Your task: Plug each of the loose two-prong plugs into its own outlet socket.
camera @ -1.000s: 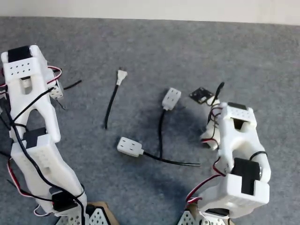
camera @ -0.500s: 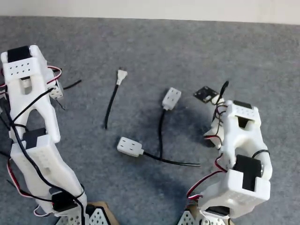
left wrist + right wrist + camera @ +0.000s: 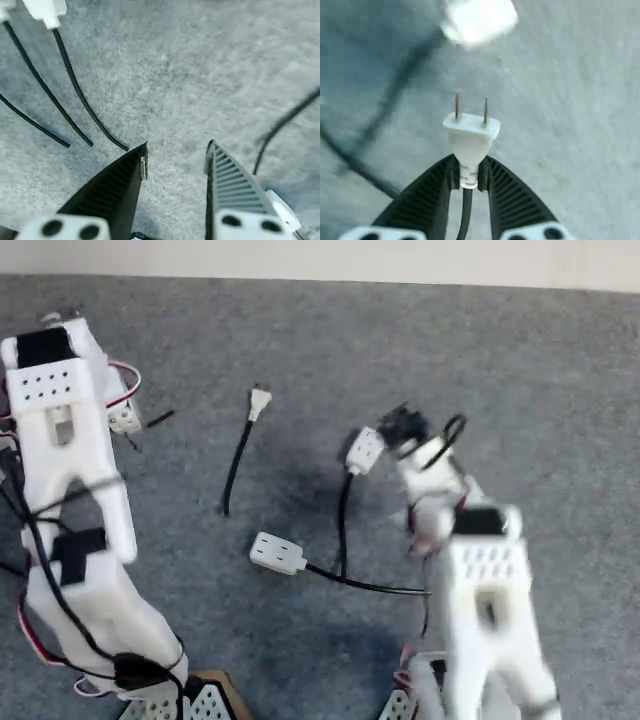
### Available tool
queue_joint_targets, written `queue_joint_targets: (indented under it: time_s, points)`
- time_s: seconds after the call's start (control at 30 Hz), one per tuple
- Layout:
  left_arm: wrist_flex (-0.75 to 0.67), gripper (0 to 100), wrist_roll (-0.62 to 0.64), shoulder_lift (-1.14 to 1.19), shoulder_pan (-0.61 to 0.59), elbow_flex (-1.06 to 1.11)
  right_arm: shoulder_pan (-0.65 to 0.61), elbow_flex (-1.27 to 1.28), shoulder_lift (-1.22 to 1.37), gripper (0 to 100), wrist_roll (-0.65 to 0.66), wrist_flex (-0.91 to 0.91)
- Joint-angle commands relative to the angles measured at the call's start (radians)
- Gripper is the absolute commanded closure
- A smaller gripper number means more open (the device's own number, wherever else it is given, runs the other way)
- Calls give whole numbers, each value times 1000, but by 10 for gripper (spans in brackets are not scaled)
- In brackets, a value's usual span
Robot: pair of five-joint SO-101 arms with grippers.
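Note:
My right gripper (image 3: 469,175) is shut on a white two-prong plug (image 3: 470,131), gripped at its neck with the prongs pointing ahead. Just beyond the prongs lies a white outlet socket (image 3: 479,20), not touching them. From above, that right gripper (image 3: 402,426) sits right beside this socket (image 3: 365,450). A second socket (image 3: 277,553) lies nearer the front. A loose plug (image 3: 259,400) on a black cord lies farther back. My left gripper (image 3: 177,147) hangs open over bare carpet with nothing between its fingers. The left arm (image 3: 60,410) stands at the far left.
Black cords (image 3: 343,530) trail from both sockets across the grey carpet between the arms. Several cord ends (image 3: 75,100) lie ahead of the left gripper. A short black wire (image 3: 155,420) sticks out beside the left arm. Open carpet lies toward the back and right.
The right arm has swung left and toward the back, bringing its gripper and plug up beside the upper socket. The left arm has shifted slightly toward the back.

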Motion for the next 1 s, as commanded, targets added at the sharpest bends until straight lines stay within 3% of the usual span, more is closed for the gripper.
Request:
queue_joint_targets:
  time_s: [0.0,0.1,0.23,0.37,0.47,0.6,0.73,0.97]
  points:
    - [-9,809,11,-211,62,101,-185,93,-275,991,-115,4]
    - [-117,808,8,-377,101,328,-283,165,-360,991,-164,-2]
    - [-381,807,8,-651,133,734,-372,222,-380,991,-180,-44]
    - [-600,806,15,-974,206,1164,-409,309,-378,991,-198,-168]
    - [-710,806,106,-1247,274,1438,-409,406,-377,991,-249,-282]
    - [-743,744,219,-1584,374,1669,-409,470,-377,991,-293,-318]
    - [-704,716,235,-1842,463,1801,-440,473,-377,991,-296,-317]
    - [-595,687,235,-2048,595,1873,-576,467,-374,991,-330,-321]
